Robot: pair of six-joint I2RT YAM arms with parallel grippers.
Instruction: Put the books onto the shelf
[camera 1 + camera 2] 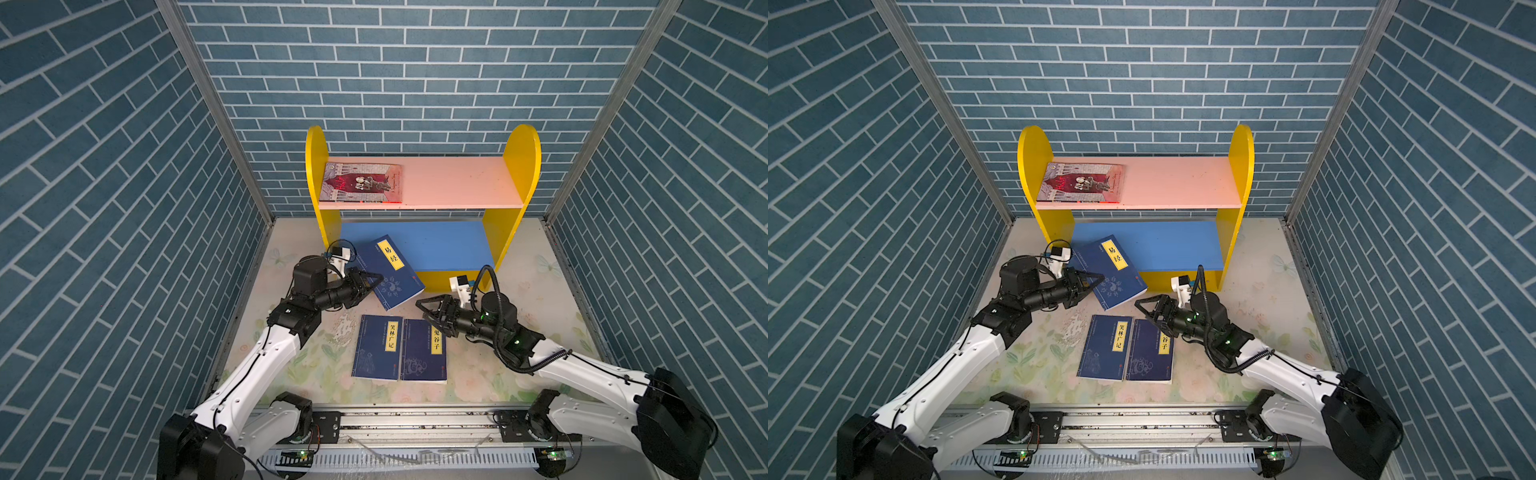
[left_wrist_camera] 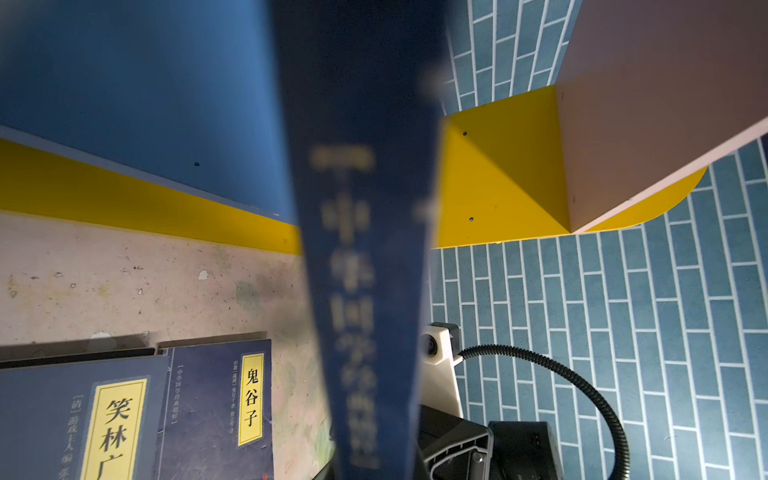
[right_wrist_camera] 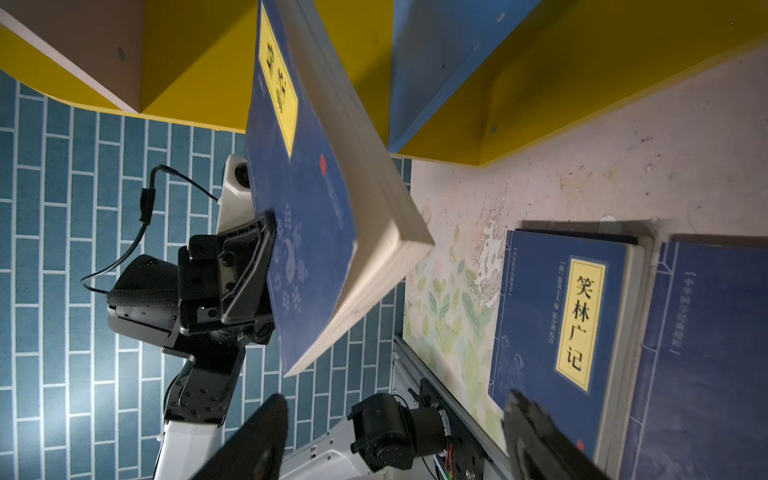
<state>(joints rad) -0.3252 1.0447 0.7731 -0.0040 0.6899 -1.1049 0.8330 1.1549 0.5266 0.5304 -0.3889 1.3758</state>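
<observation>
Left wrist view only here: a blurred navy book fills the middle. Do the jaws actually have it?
Observer: Yes. The left gripper has its jaws shut on the cover of the 易经 book, which hangs tilted, lifted off the table.
Operator: Other arm free?
Observer: The right gripper hovers beside that book's near corner, jaws open, holding nothing.
Operator: Anything shelved yet?
Observer: One illustrated book lies flat at the left end of the pink board, seen in both top views.
</observation>
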